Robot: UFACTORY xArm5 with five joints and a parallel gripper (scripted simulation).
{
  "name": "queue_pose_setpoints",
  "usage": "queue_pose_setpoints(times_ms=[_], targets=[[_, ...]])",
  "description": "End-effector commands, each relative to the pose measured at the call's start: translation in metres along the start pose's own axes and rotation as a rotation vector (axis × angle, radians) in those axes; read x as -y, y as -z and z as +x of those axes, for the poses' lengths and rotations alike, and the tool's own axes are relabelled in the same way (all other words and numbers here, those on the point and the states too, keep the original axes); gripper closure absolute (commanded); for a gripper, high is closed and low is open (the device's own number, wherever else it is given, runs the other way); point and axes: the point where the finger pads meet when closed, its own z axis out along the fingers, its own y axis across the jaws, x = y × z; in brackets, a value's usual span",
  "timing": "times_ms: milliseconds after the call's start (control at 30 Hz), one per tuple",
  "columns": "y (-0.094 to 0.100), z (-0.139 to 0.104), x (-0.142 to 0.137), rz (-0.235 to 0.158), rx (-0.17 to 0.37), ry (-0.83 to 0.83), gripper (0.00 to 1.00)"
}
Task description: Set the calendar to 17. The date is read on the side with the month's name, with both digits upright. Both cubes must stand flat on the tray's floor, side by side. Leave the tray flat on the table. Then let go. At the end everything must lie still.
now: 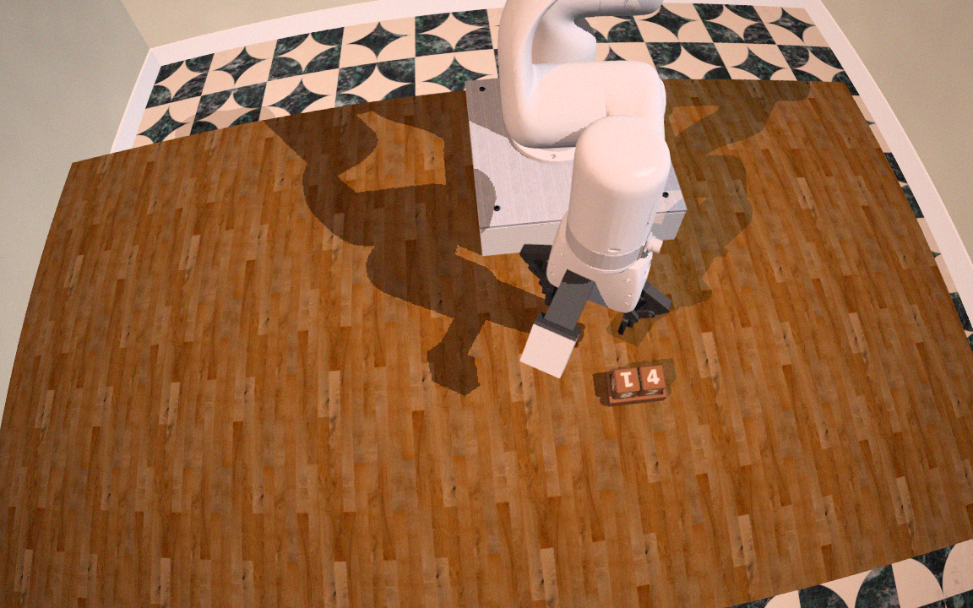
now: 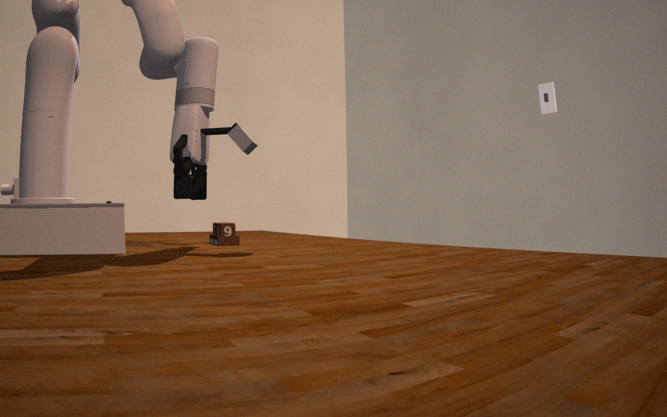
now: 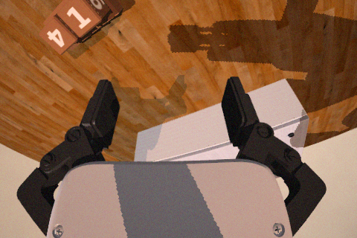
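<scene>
A brown tray [image 1: 638, 401] [image 2: 231, 241] stands flat on the table. Two brown cubes sit in it side by side. One cube [image 1: 625, 380] [image 2: 226, 230] [image 3: 79, 18] shows a 1 on top; its outer end face reads 9 in the exterior view. The other cube [image 1: 652, 378] [image 3: 56, 39] shows a 4 on top. A pale label faces the robot base in the exterior view, too small to read. The digits on that side cannot be read. My gripper [image 1: 600, 329] [image 2: 190, 197] [image 3: 169, 91] is open and empty, above the table and on the base side of the tray.
The robot's grey base block [image 1: 524, 203] [image 2: 46, 230] [image 3: 212, 119] stands behind the gripper. The wrist camera [image 1: 551, 349] [image 2: 242, 139] sticks out from the arm. The wooden table [image 1: 323, 469] [image 2: 377, 337] extends around the tray.
</scene>
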Motion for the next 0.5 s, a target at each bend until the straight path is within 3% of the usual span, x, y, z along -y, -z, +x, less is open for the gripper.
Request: queue_pose_setpoints(times_ms=[0,300,467], targets=[[0.0021,0.0008,0.0005,0.001,-0.002,0.000,0.00],[0.0024,0.0014,0.0013,0.001,-0.002,0.025,0.00],[0.0041,0.0051,0.0061,0.001,-0.002,0.168,0.00]])
